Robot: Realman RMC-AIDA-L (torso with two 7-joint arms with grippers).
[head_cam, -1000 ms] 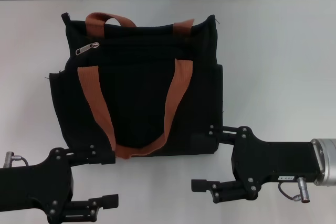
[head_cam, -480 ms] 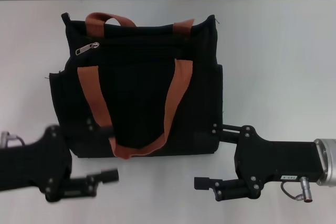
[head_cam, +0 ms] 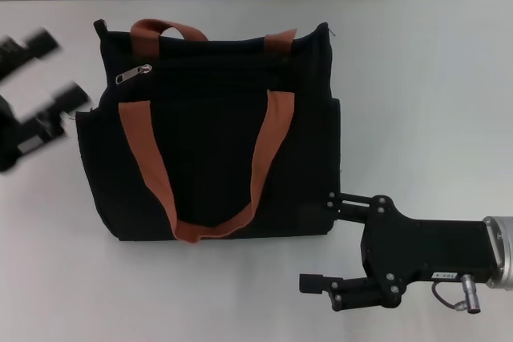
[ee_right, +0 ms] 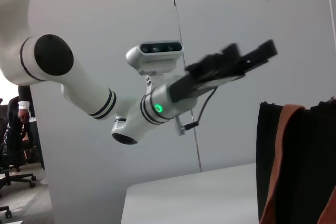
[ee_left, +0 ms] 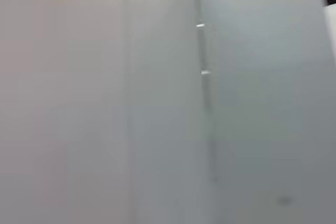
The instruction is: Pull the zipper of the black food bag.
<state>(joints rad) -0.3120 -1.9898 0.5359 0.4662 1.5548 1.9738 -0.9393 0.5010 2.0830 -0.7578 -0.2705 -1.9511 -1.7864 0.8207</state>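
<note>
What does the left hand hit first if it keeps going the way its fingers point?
Probably nothing: the left hand sits left of the bag, fingers angled up-right past the top-left corner, away from the zipper. Motion blur and unclear height make this uncertain.

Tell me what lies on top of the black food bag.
On the black food bag lie its two orange-brown strap handles and the zipper near its upper left corner. No tool touches it. Its inside is hidden.
</note>
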